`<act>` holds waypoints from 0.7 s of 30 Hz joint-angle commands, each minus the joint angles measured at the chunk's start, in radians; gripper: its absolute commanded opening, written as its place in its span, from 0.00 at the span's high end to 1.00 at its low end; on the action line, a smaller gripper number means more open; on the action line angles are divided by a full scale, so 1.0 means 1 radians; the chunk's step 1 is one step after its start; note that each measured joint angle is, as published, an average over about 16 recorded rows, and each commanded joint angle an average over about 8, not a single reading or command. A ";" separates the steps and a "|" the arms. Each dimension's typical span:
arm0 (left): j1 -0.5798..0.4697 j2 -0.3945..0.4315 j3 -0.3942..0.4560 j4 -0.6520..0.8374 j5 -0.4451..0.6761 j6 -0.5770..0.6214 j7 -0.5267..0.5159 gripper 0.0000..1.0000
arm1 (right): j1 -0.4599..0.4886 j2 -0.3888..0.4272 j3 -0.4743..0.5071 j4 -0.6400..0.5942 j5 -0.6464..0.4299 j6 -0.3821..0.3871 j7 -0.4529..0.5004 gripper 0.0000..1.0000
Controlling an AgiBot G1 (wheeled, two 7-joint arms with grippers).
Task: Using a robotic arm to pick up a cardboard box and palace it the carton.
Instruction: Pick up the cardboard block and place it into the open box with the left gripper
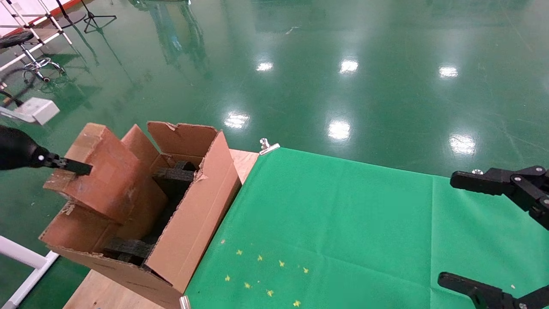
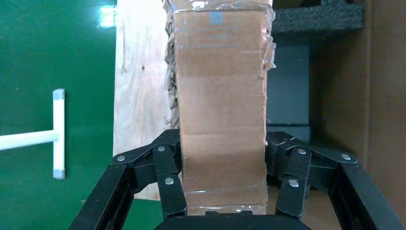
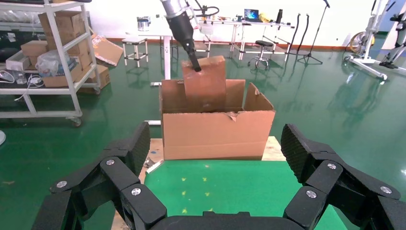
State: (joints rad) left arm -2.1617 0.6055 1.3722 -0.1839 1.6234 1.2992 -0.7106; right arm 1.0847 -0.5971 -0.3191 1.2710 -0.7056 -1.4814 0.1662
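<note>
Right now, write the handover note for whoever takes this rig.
Left gripper: shut on the cardboard box, held tilted above the carton at the table's left end.
Right gripper: open, parked over the green cloth, holding nothing.
Done: box picked up and carried over the carton's opening.
Left: lower it between the flaps, onto the black foam blocks, release, withdraw.

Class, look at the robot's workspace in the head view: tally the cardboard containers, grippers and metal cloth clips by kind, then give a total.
Cardboard containers: 2, the cardboard box and the carton
Grippers: 2, left gripper, right gripper
Metal clips: 2, and
Total: 6
</note>
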 commanded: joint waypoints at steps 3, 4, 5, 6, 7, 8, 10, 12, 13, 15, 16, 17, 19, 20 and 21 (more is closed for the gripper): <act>0.045 0.024 -0.007 0.060 -0.014 -0.054 0.031 1.00 | 0.000 0.000 0.000 0.000 0.000 0.000 0.000 0.00; 0.059 0.031 -0.008 0.071 -0.016 -0.078 0.035 1.00 | 0.000 0.000 0.000 0.000 0.000 0.000 0.000 0.00; 0.073 0.037 -0.009 0.081 -0.017 -0.102 0.039 1.00 | 0.000 0.000 0.000 0.000 0.000 0.000 0.000 0.00; 0.087 0.044 -0.010 0.090 -0.019 -0.127 0.042 1.00 | 0.000 0.000 0.000 0.000 0.000 0.000 0.000 0.00; 0.102 0.050 -0.011 0.098 -0.021 -0.151 0.044 1.00 | 0.000 0.000 0.000 0.000 0.000 0.000 0.000 0.00; 0.116 0.056 -0.013 0.105 -0.023 -0.173 0.046 1.00 | 0.000 0.000 0.000 0.000 0.000 0.000 0.000 0.00; 0.143 0.068 -0.016 0.117 -0.028 -0.209 0.049 1.00 | 0.000 0.000 0.000 0.000 0.000 0.000 0.000 0.00; 0.165 0.078 -0.020 0.126 -0.034 -0.231 0.052 1.00 | 0.000 0.000 0.000 0.000 0.000 0.000 0.000 0.00; 0.174 0.082 -0.022 0.130 -0.037 -0.238 0.054 1.00 | 0.000 0.000 0.000 0.000 0.000 0.000 0.000 0.00; 0.186 0.088 -0.024 0.136 -0.041 -0.246 0.057 1.00 | 0.000 0.000 0.000 0.000 0.000 0.000 0.000 0.00; 0.191 0.091 -0.025 0.139 -0.043 -0.247 0.059 1.00 | 0.000 0.000 0.000 0.000 0.000 0.000 0.000 0.00; 0.195 0.094 -0.026 0.141 -0.044 -0.248 0.061 1.00 | 0.000 0.000 -0.001 0.000 0.000 0.000 0.000 0.00; 0.200 0.098 -0.026 0.146 -0.044 -0.247 0.065 1.00 | 0.000 0.000 -0.001 0.000 0.000 0.000 0.000 0.00; 0.201 0.100 -0.025 0.147 -0.044 -0.245 0.067 1.00 | 0.000 0.000 -0.001 0.000 0.000 0.000 0.000 0.00; 0.200 0.102 -0.025 0.149 -0.042 -0.242 0.069 1.00 | 0.000 0.000 -0.001 0.000 0.000 0.000 0.000 0.00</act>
State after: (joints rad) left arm -1.9682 0.7062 1.3511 -0.0358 1.5862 1.0624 -0.6411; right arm 1.0848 -0.5969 -0.3198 1.2710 -0.7051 -1.4811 0.1659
